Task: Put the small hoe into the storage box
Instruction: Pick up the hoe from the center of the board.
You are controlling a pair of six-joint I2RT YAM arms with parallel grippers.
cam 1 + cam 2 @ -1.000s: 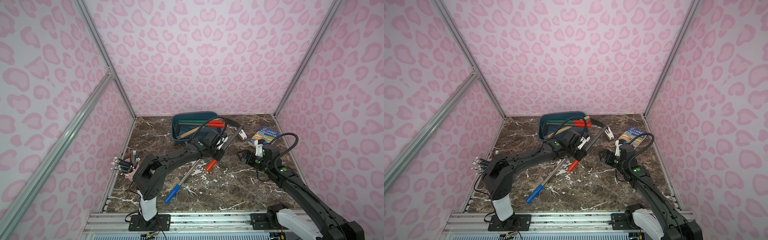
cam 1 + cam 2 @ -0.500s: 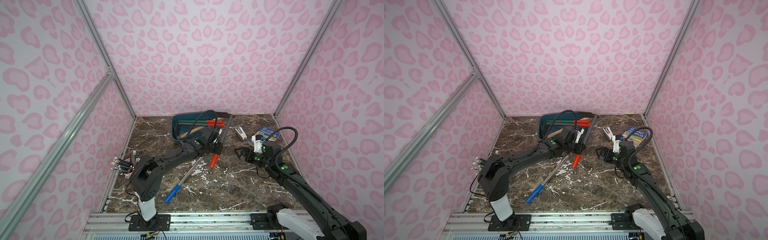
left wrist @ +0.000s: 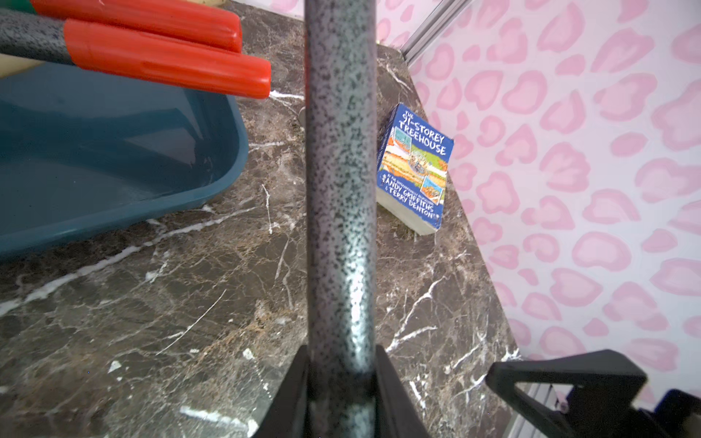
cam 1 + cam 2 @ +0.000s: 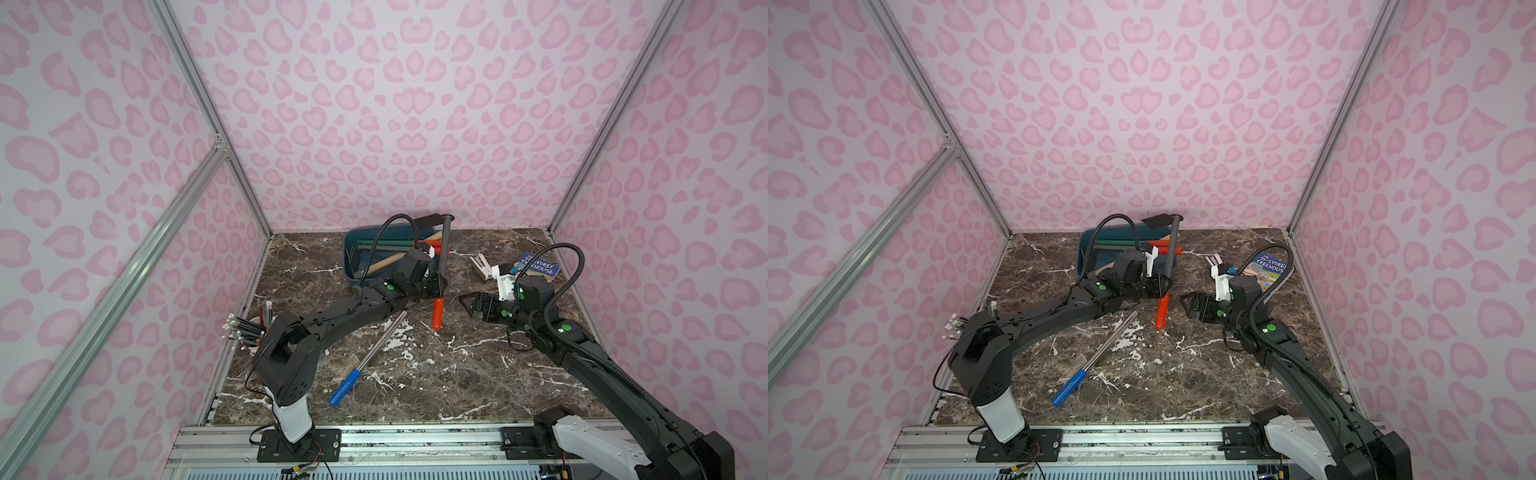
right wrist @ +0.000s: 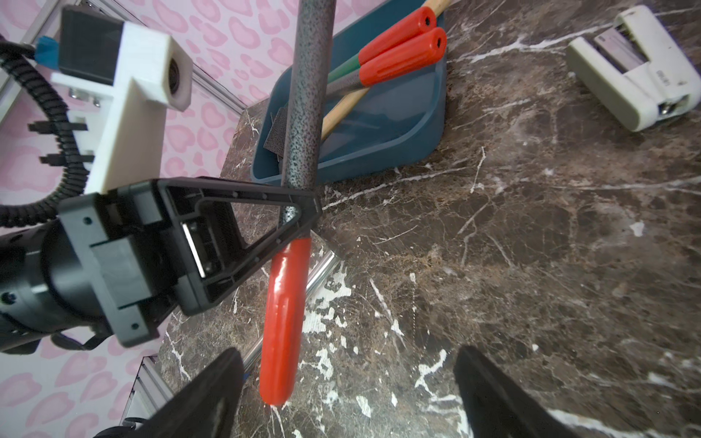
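The small hoe (image 4: 445,245) has a speckled grey shaft, a red grip (image 4: 436,312) and a black blade (image 4: 1156,221). It stands nearly upright, blade up above the storage box (image 4: 353,249), grip hanging just over the marble. My left gripper (image 4: 436,284) is shut on the shaft just above the red grip, plain in the left wrist view (image 3: 341,379). The teal storage box (image 5: 379,151) holds other long tools with red grips. My right gripper (image 4: 467,305) is open and empty, close beside the hoe's red grip (image 5: 284,322).
A blue-handled steel tool (image 4: 365,357) lies on the marble in front of the left arm. A white stapler (image 4: 480,266) and a blue book (image 4: 538,268) lie at the back right. A pink pencil cup (image 4: 257,328) stands by the left wall.
The left gripper has swung the hoe from a slant to nearly upright, lifting its blade over the box. The right gripper has edged left toward the red grip.
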